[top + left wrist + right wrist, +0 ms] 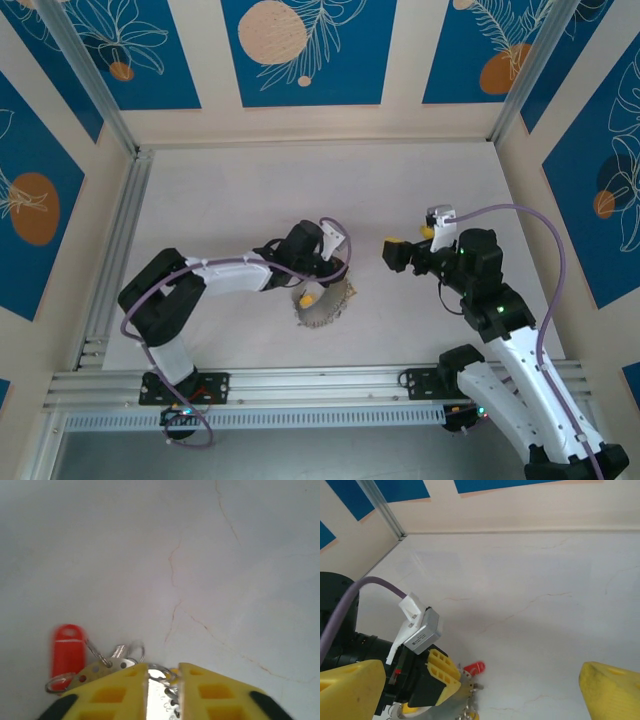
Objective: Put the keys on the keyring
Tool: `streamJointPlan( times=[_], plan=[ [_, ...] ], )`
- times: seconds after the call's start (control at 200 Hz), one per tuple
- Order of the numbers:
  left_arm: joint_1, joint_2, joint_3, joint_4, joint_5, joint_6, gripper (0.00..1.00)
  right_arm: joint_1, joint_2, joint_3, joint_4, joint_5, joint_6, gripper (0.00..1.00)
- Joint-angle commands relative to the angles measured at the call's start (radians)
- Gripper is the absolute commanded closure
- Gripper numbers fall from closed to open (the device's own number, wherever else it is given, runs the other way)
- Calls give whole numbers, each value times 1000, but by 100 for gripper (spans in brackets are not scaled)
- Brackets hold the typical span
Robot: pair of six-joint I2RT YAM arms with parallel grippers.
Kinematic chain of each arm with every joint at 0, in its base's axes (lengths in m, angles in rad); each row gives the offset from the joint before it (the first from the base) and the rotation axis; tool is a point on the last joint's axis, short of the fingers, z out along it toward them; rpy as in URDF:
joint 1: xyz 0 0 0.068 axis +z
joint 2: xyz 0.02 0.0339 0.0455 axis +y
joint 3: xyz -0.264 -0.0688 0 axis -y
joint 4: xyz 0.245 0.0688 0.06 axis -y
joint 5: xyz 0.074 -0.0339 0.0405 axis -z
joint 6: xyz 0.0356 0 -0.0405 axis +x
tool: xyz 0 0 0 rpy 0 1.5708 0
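1. The pale, faintly veined counter (pixel 250 200) carries everything, and the work sits near its middle, between the two arms.
2. The left hand (pixel 163 674) is at the work. Its yellow fingers stand a narrow gap apart with the rim of the ring between them. I cannot tell whether they are pressing on it or have let go.
3. The right hand (pixel 480 687) is spread wide with nothing between its yellow fingers. It hangs a little apart from the work, pointing across at it. In its wrist view the left hand and the ring lie ahead and toward the left finger.
4. The wide flat grey keyring with a silvery fringe (pixel 324 304) lies just in front of the left hand and seems tilted rather than flat. Judged from this, the left arm is clearly the nearer one. The right would have to travel toward its own left to reach the ring.
5. The small red plastic key (pixel 67 655) tag lies on the counter just beside the ring's rim. In the left wrist view it is left of the fingers, its long axis running away from the camera. Thin wire loops appear to join it to the rim, though that link is too small to confirm.
6. A yellow-headed key (pixel 308 298) shows at the ring's middle.
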Motion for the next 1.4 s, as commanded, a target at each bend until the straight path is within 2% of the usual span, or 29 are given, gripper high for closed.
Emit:
streamJointPlan(
  times=[0.0,0.065,0.075,0.115,0.14,0.17,0.225,0.415,0.545,0.635,0.69,0.76,0.86,0.92,0.975,1.065,1.19,1.255,1.311,1.396],
  plan=[
    [-6,-37,58,-14,-10,8,69,-17,-17,-15,17,34,30,1],
    [-7,-88,67,-62,-11,18,61,-29,-30,-21,22,57,44,1],
    [-7,-96,67,-69,-13,19,57,-30,-30,-21,22,61,47,1],
    [-5,-138,63,-98,-20,29,31,-36,-35,-25,24,76,55,1],
    [-5,-167,57,-117,-30,36,19,-39,-39,-29,28,80,56,1],
    [-5,-204,48,-140,-49,49,10,-42,-39,-36,37,81,53,1],
    [0,-278,28,-190,-106,70,0,-51,-35,-51,57,87,57,1],
    [58,-509,-94,-289,-359,93,0,-87,-4,-131,159,141,110,1],
    [132,-636,-206,-302,-661,58,0,-103,-2,-233,281,272,126,1],
    [233,-673,-264,-281,-746,79,0,-115,9,-325,404,290,23,1],
    [288,-676,-284,-267,-806,95,0,-116,22,-421,586,252,-107,1],
    [334,-682,-312,-220,-880,141,0,-122,35,-519,782,238,-179,1],
    [390,-682,-360,-122,-938,189,0,-155,122,-538,864,201,-203,1],
    [425,-681,-409,-23,-944,228,0,-176,216,-504,866,197,-189,1],
    [462,-669,-465,108,-927,265,0,-184,310,-493,936,180,-203,1],
    [534,-617,-559,375,-796,318,0,-184,471,-479,1078,175,-215,1],
    [642,-481,-604,610,-735,281,0,-183,660,-451,1212,196,-235,1],
    [674,-432,-607,679,-725,290,0,-177,675,-443,1227,200,-262,1],
    [703,-451,-581,587,-656,266,0,-188,693,-441,1244,192,-257,1],
    [734,-431,-623,742,-575,259,0,-210,749,-427,1269,152,-237,1]
  ],
)
